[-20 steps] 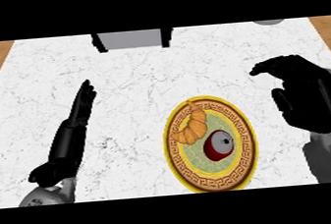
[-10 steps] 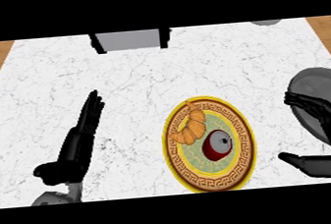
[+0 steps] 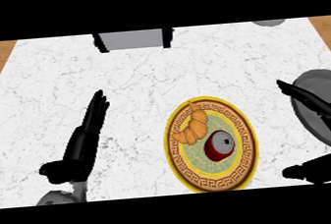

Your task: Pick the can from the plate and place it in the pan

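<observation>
Two robot hands show, and neither holds anything. My right robot hand (image 3: 328, 121) hangs to the right of the plate (image 3: 170, 155), spread wide, with straight fingers and the thumb well apart below them. My left robot hand (image 3: 80, 145) rests open, fingers straight, well to the left of the plate over the table (image 3: 57, 78). The can (image 3: 218, 146), dark red with a grey end, stands upright near the middle of the plate, just beside a croissant (image 3: 191, 127).

I judge the standing can to be the main risk. It is round and may tip over if I touch one side first. Closing too far toward the croissant could catch or shove the pastry, and a nudge on the rim could slide the whole plate.

I also cannot tell where the pan is. A grey boxy thing (image 3: 133, 39) sits at the far edge and a grey rounded shape (image 3: 269, 22) sits near the far right corner, so the carry could head the wrong way.

I can read no writing. The can shows no label, and the plate bears only a key-pattern band.
</observation>
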